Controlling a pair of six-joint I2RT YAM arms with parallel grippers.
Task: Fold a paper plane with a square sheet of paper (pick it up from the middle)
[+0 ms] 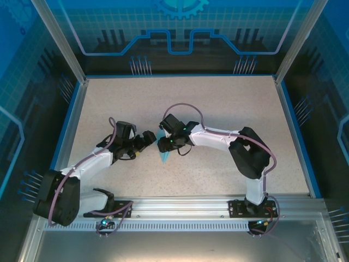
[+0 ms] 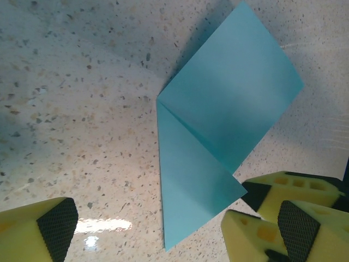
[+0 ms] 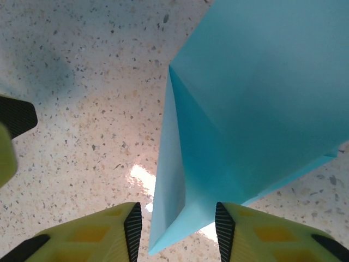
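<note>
Folded light-blue sheet of paper [image 2: 218,109] at bench [image 1: 218,98] centre (one diagonal crease), left gripper [image 1: 149,137] jaws fully wide beside it, right gripper [image 3: 177,229] jaws part-open astride its corner.

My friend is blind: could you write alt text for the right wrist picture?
A folded light-blue sheet of paper lies on a speckled table, its near corner between the right gripper's yellow foam fingers. The left gripper's dark-padded finger shows at the left edge.

Speckled table [image 1: 218,109] — folded paper [image 2: 229,98] (light-blue)
</note>
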